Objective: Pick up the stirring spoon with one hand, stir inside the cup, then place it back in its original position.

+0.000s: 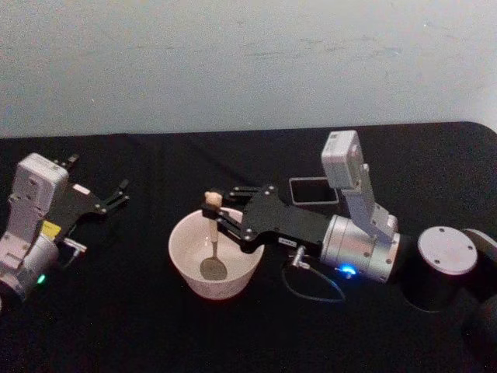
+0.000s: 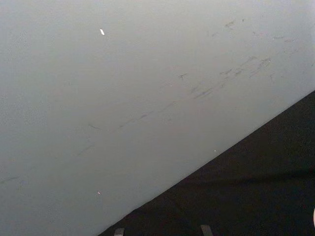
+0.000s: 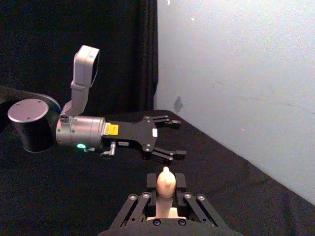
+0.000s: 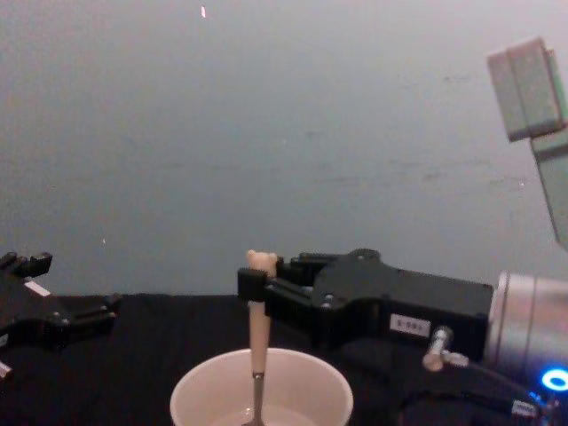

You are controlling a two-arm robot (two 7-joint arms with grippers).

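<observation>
The small stirring spoon with a shiny metal bowl and a beige bear-topped handle (image 1: pixel 211 233) stands almost upright at the centre of the head view. Its bowl is low inside the wide cream round cup (image 1: pixel 183 264). The right gripper (image 1: pixel 220 221) reaches in from the right of the frame and is closed narrowly on the upper handle. With so high a grip, the fingers are above the rim while the bowl goes deep. This looks like the stirring step. The dark grey square-mouthed holder (image 1: pixel 314 180) stands behind the arm, upper right of centre, free for the return. The left gripper (image 1: pixel 99 175) is parked at the left edge with its fingers spread wide, well apart from the cup.
</observation>
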